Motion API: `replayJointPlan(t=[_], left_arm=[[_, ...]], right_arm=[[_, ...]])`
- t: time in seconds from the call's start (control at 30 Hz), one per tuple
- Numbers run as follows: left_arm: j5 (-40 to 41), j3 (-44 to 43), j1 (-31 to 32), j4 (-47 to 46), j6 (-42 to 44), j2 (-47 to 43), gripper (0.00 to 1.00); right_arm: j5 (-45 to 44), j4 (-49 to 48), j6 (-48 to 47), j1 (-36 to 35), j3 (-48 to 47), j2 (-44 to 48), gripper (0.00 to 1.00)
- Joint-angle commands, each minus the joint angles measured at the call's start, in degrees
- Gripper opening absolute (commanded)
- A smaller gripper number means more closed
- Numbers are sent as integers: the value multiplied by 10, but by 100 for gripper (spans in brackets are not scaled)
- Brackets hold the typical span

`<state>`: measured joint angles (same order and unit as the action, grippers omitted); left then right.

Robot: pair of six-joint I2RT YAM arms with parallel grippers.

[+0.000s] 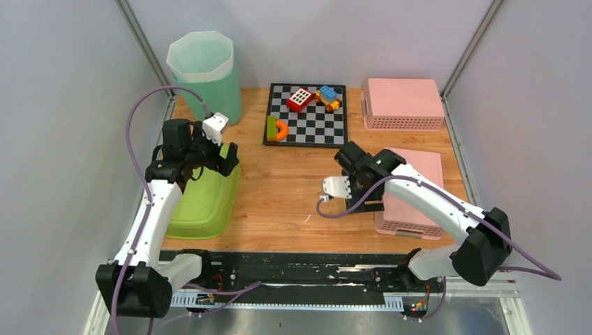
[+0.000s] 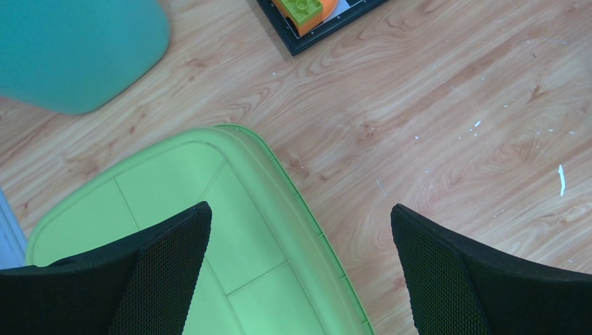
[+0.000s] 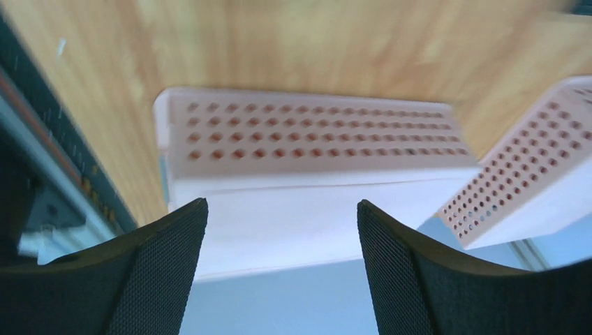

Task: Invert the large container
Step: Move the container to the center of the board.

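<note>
Large pink container (image 1: 424, 166) sits right of centre, flat base up, so it looks already inverted; green tub (image 1: 202, 202) lies lower left; right gripper (image 3: 283, 272) hangs released beside the pink container; left gripper (image 2: 300, 272) is spread, empty; a careless retreat could snag the container's rim.

Centre: bare table (image 1: 279, 202) open between lime tub (image 1: 199, 206) and large pink container (image 1: 426, 164).
Left: tub near, tall green bin (image 1: 204, 73) behind.
Back: checkered board (image 1: 307, 118) with blocks, small pink basket (image 1: 403, 103).
Sides: walls (image 1: 56, 139) close.
</note>
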<state>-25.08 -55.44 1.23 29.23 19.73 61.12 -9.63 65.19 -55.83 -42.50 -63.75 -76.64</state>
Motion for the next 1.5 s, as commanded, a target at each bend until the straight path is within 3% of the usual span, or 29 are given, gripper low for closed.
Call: replayJointPlan(t=[0.0, 0.27, 0.57, 1.0, 1.47], left_arm=[[-2, 5, -4, -2, 3, -5, 100], [-3, 6, -4, -3, 4, -7, 100], [-7, 7, -4, -2, 5, -8, 100], [-7, 5, -4, -2, 3, -9, 100], [-5, 4, -4, -1, 3, -10, 100]], right_arm=[[40, -111, 121, 37, -53, -3, 81], [-65, -249, 216, 98, 2, -46, 82], [-120, -268, 222, 143, 66, -54, 82], [-51, -268, 201, 241, 102, -58, 72], [-18, -294, 146, 324, 79, -102, 70]])
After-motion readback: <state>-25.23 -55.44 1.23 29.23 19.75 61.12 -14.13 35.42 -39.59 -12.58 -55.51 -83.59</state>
